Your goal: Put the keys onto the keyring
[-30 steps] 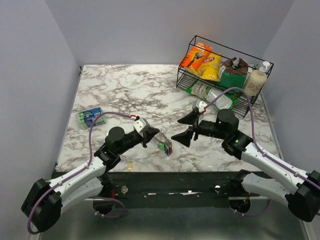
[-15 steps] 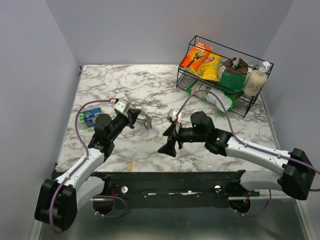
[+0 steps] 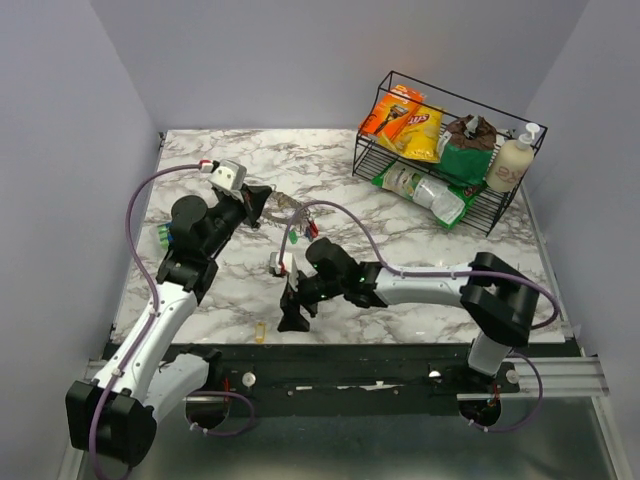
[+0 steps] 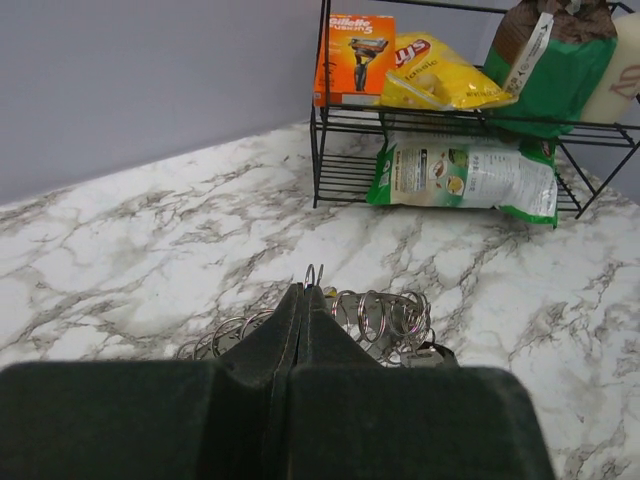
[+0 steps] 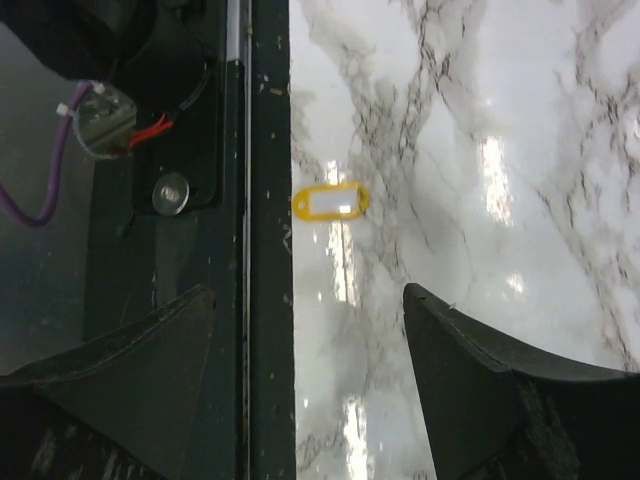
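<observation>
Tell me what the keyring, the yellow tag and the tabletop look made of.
Keyring: thin silvery metal wire, shiny, with bright glints on its coiled loops.
Yellow tag: likely plastic, smooth and evenly coloured, with a pale label window.
Tabletop: marble-look surface, white with grey veins, glossy with light glare; real stone or laminate cannot be told.

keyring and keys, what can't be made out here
- Left wrist view: the shut left fingers cover the near part of the keyring, so the grip point and any keys there are hidden.
- Top view: the keys at the ring are too small to count.
- Right wrist view: only a yellow tag shows; the keyring is out of frame.
</observation>
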Available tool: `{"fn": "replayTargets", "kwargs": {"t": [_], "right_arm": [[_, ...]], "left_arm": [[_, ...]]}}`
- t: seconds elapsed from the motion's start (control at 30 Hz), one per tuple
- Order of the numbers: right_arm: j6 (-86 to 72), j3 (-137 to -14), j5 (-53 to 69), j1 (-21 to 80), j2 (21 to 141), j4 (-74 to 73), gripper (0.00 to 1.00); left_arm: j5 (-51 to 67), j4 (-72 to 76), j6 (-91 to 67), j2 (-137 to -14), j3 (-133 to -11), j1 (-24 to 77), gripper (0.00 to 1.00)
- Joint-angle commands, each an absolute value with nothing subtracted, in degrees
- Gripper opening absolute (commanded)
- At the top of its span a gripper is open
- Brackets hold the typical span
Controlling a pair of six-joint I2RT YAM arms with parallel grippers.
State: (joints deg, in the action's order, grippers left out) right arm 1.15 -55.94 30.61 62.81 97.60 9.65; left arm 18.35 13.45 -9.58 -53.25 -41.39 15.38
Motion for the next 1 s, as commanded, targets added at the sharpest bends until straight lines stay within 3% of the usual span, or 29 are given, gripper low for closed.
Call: {"fn": "replayTargets", "kwargs": {"t": [0.0, 0.5, 0.97], "right_arm": [[2.0, -63.8, 34.3, 64.4, 105.3, 13.0, 0.77], [4.2, -73.6, 32.9, 66.9, 116.8, 7.8, 0.62], [4.4, -75.7, 24.1, 67.3, 119.3, 4.0, 0.58]], "left_arm": [[15.8, 6.5, -10.9, -52.0, -47.1, 14.9, 0.00], [17.3, 2.2, -11.5, -51.2, -50.3, 14.9, 0.00], [19.2, 2.8, -11.3, -50.4, -49.2, 14.9, 0.00]]}}
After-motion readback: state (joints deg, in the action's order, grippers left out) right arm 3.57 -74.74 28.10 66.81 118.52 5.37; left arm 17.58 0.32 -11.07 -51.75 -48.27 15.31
